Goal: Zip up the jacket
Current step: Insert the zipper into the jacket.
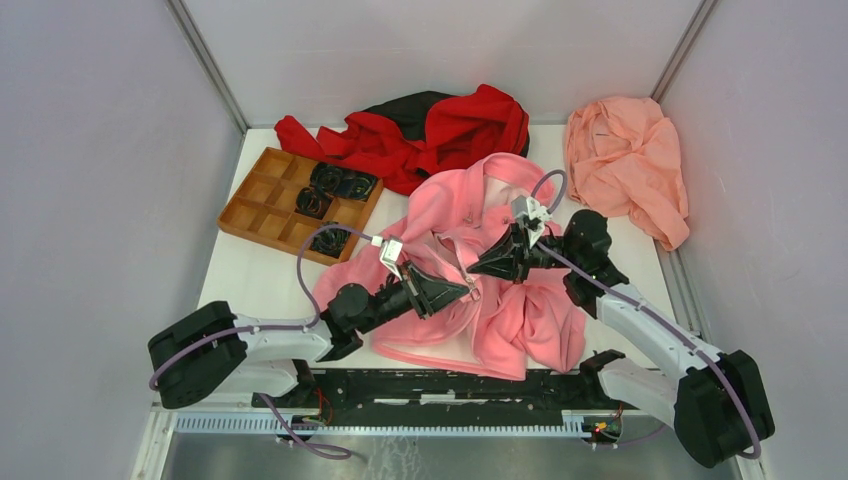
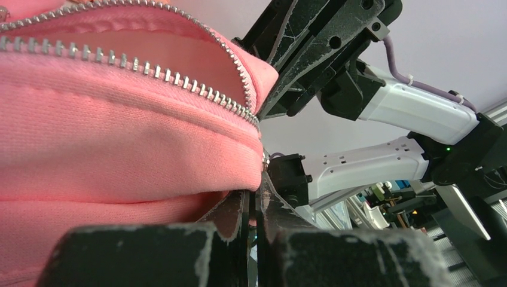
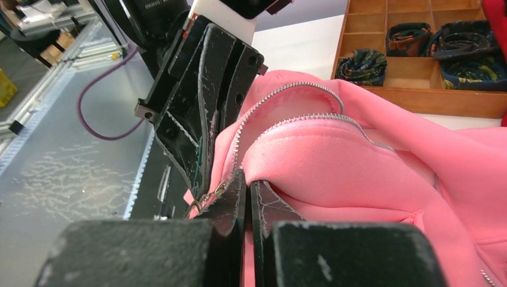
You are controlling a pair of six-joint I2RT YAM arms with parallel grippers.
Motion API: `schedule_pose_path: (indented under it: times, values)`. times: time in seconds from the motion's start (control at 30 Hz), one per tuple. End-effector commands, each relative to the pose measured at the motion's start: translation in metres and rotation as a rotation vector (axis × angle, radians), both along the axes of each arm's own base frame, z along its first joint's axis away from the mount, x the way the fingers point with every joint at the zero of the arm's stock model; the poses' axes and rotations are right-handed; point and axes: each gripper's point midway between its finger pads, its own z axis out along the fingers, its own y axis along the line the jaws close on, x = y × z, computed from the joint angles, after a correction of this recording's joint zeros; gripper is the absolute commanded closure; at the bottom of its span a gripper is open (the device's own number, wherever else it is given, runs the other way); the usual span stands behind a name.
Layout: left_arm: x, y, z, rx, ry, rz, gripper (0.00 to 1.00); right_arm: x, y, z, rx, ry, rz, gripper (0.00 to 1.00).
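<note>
The bright pink jacket (image 1: pixel 520 300) lies crumpled in the middle of the table, its front open. My left gripper (image 1: pixel 466 291) and right gripper (image 1: pixel 471 270) meet tip to tip at the jacket's front edge. In the left wrist view my left gripper (image 2: pixel 256 200) is shut on a fold of the jacket (image 2: pixel 107 137) just below the silver zipper teeth (image 2: pixel 149 69). In the right wrist view my right gripper (image 3: pixel 247 182) is shut on the jacket's edge (image 3: pixel 335 161), and the small metal pull (image 3: pixel 206 196) hangs just left of its fingers. The two rows of teeth (image 3: pixel 299 89) stand apart.
A red-and-black garment (image 1: pixel 430 130) lies at the back. A salmon-peach cloth (image 1: pixel 625 160) lies at the back right. A wooden compartment tray (image 1: pixel 262 208) with dark rolled items (image 1: pixel 335 185) stands at the back left. Grey walls close in the table.
</note>
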Motion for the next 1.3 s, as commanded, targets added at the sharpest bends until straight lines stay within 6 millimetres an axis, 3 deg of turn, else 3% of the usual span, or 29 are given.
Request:
schedule_pose_path:
  times: [0.0,0.43,0.77,1.27]
  values:
    - [-0.012,0.000,-0.012,0.062,-0.039,-0.051,0.98,0.016,-0.005,0.000,-0.044,-0.187,-0.062,1.00]
    - [-0.008,-0.005,-0.068,0.286,-0.047,-0.064,0.98,0.011,-0.007,-0.017,-0.034,-0.196,-0.074,1.00]
    - [-0.014,-0.014,-0.101,0.365,-0.010,-0.131,0.98,0.010,-0.012,-0.044,-0.052,-0.213,-0.112,1.00]
    - [-0.013,-0.022,-0.150,0.392,0.196,-0.158,0.98,0.026,-0.033,-0.115,-0.237,-0.114,-0.281,0.96]
